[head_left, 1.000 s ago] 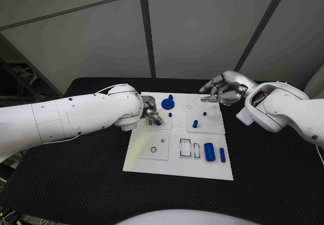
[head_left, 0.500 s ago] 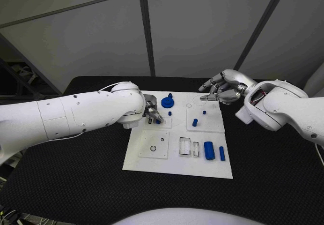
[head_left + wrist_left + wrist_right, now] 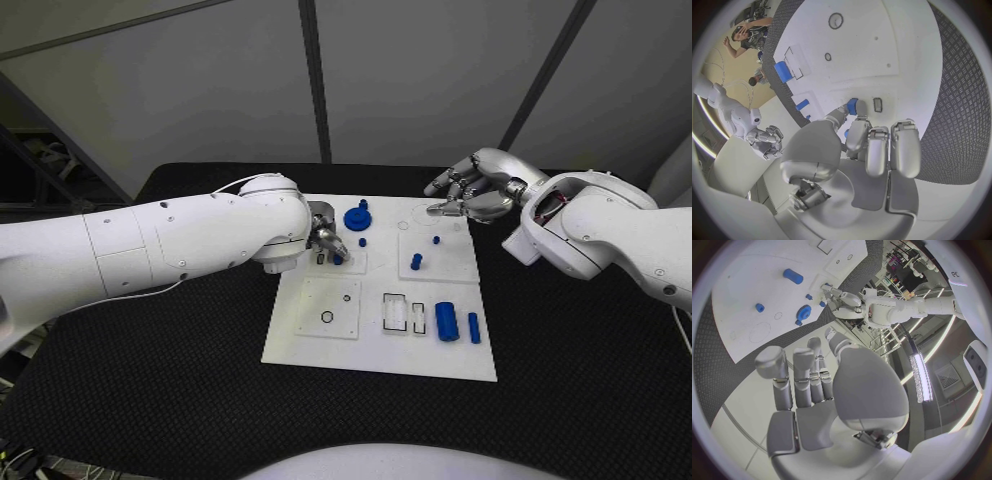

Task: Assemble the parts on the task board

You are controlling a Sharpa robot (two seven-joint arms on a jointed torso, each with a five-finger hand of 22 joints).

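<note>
The white task board (image 3: 378, 345) lies in the middle of the black table. My left hand (image 3: 323, 243) is low over its back left block and pinches a small blue part (image 3: 852, 106) between thumb and a finger, just beside a small dark slot (image 3: 877, 104). My right hand (image 3: 475, 196) hovers over the board's back right corner, fingers curled in with nothing in them. On the board are a blue disc with a knob (image 3: 358, 220), a small peg (image 3: 362, 242), a blue peg (image 3: 417, 263), a thick cylinder (image 3: 447, 322) and a thin cylinder (image 3: 475, 328).
Rectangular recesses (image 3: 404, 314) and a plate with a round hole (image 3: 327, 318) sit on the board's front half. Black mat (image 3: 159, 380) surrounds the board on all sides. The right wrist view shows the disc (image 3: 804, 313) and blue peg (image 3: 792, 276).
My left arm and hand have crept slightly toward the board's back with the small blue part still pinched. My right hand has stayed where it was.
</note>
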